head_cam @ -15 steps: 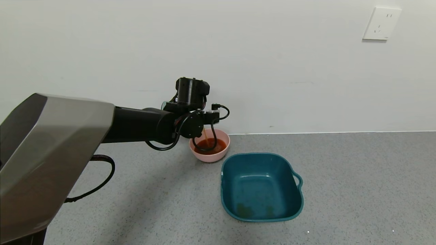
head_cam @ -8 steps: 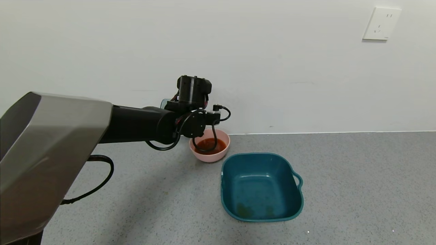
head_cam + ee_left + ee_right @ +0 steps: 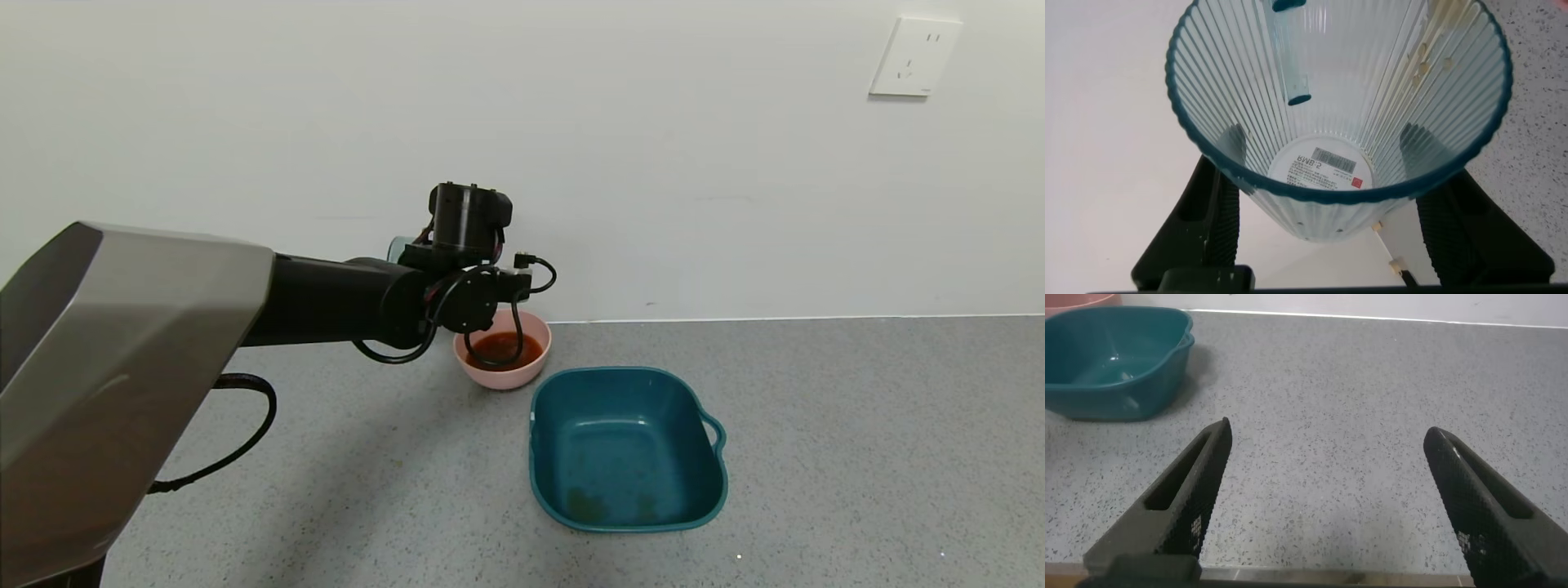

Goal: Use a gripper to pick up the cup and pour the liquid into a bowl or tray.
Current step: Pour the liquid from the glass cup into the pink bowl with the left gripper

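There was one cup (image 3: pixel 1339 122), a ribbed translucent tumbler with a single round label on its base; there was one pink bowl (image 3: pixel 502 359), holding one pool of reddish-brown liquid (image 3: pixel 504 349); there was one teal tub (image 3: pixel 627 447) with one handle on its side; there was one grey speckled bench (image 3: pixel 857 441) carrying both vessels, so two containers stood on it in all; there were two grippers, the left gripper (image 3: pixel 1331 204) with two black fingers (image 3: pixel 1221 204) closed against the cup's sides, and the right gripper (image 3: pixel 1331 498) with two fingers spread apart; there was one wall socket (image 3: pixel 914 57).
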Robot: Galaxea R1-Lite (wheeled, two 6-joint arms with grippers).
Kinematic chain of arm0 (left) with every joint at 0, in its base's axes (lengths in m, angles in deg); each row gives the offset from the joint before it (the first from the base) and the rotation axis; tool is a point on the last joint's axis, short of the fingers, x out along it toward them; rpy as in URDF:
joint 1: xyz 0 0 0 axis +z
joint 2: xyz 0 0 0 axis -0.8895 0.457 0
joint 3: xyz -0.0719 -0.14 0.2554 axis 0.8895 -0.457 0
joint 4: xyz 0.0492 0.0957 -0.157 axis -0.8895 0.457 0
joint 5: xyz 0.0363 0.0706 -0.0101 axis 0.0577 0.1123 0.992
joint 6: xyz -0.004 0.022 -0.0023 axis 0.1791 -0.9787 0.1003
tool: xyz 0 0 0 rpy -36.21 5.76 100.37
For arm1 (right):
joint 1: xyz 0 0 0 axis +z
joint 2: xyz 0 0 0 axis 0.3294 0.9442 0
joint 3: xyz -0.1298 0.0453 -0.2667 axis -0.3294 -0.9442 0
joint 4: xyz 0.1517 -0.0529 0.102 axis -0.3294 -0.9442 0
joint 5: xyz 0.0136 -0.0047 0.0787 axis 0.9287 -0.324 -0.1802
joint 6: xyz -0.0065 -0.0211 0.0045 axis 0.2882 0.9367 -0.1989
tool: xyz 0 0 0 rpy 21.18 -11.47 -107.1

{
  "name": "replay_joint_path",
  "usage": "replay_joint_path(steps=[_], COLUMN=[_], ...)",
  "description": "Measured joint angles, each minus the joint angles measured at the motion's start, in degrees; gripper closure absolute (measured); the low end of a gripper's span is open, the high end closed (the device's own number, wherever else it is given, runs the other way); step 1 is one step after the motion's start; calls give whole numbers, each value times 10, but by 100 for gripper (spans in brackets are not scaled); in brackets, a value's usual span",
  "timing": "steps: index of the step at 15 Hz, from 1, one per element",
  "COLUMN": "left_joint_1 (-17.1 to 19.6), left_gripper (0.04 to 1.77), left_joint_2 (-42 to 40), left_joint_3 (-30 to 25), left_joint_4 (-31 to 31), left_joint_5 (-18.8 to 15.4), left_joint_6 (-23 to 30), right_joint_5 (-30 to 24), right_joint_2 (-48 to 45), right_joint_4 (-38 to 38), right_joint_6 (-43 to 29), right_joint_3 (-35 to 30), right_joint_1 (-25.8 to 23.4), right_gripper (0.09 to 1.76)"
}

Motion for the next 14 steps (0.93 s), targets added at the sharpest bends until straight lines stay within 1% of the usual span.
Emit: replay_joint_path(steps=[14], left_joint_1=[-6], left_gripper=[56], left_joint_2=[0], left_joint_3=[-5], left_joint_4=[-7], left_joint_5=[6], left_joint_6=[6], right_joint_5=[0], right_joint_2=[0], right_joint_4=[0], right_joint_6=[0], right_joint_3=[0], right_joint_1=[0], right_gripper=[14])
